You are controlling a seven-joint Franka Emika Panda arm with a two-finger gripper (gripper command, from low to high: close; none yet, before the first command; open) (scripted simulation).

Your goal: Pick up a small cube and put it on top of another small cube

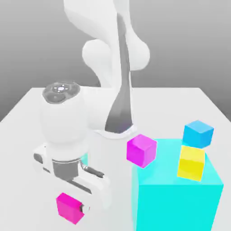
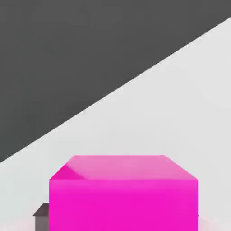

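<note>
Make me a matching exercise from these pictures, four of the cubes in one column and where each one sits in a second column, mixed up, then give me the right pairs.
Things:
1. hot-pink cube
2. purple-magenta cube
3. yellow cube
4. blue cube

Places:
A. just behind the yellow one, toward the exterior view's right
B. between the fingers of the gripper, low on the table
C. at the big cyan cube's upper corner on the exterior view's left
D. over the big cyan cube's top, in front of the blue one

Pairs: 1-B, 2-C, 3-D, 4-A
</note>
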